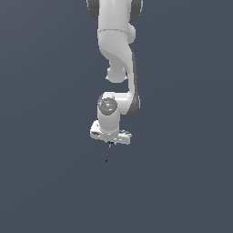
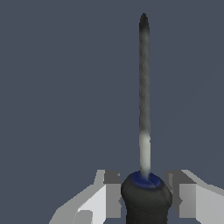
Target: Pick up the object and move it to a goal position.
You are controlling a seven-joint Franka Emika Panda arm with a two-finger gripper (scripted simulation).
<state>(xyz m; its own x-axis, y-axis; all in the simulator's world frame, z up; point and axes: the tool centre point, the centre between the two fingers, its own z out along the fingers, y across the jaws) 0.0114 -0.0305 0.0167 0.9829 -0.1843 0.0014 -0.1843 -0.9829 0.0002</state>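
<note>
In the exterior view, the white jointed robot arm is reaching down over the plain grey-blue floor, and its white two-fingered gripper [image 1: 109, 142] is carrying the small slender screwdriver with a black handle, blue ring and thin dark shaft [image 1: 108, 153] — the shaft is hanging out below the fingers, pointing downward.

In the wrist view the gripper [image 2: 146, 197] is clenching the screwdriver [image 2: 144, 105] by its rounded black handle, one grey finger pad [image 2: 113, 192] on either side. It looks light and rigid — the fat handle is the sensible hold, though its smooth roundness could let it swivel.
</note>
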